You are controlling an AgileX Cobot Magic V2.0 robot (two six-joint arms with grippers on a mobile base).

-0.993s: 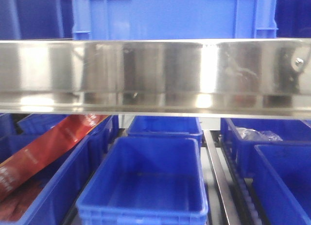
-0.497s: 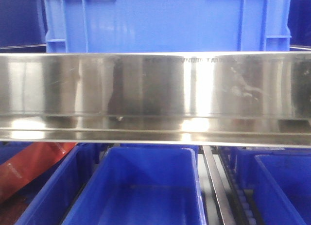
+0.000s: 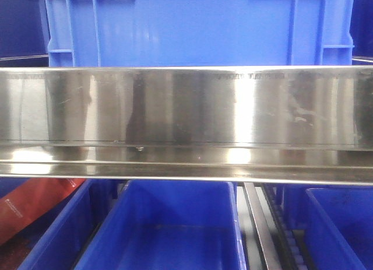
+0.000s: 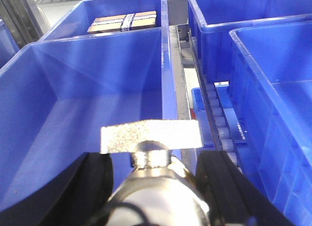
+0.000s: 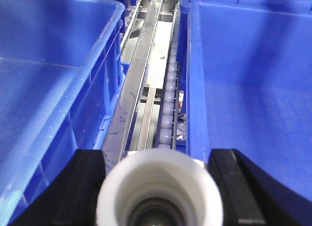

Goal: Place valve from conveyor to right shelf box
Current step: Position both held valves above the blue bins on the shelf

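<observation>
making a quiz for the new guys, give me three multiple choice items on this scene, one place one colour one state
1. Front view: where is the red item? A lower left, below the steel rail; B on top of the rail; C in the right-hand box.
2. What colour is the round part in the right gripper? A red; B green; C white.
3. The left gripper is: A open and empty; B shut on the valve; C out of view.
Answers: 1 A, red shows under the rail at the left edge. 2 C, the part between the black fingers is white. 3 B, both fingers flank the valve body.
</observation>
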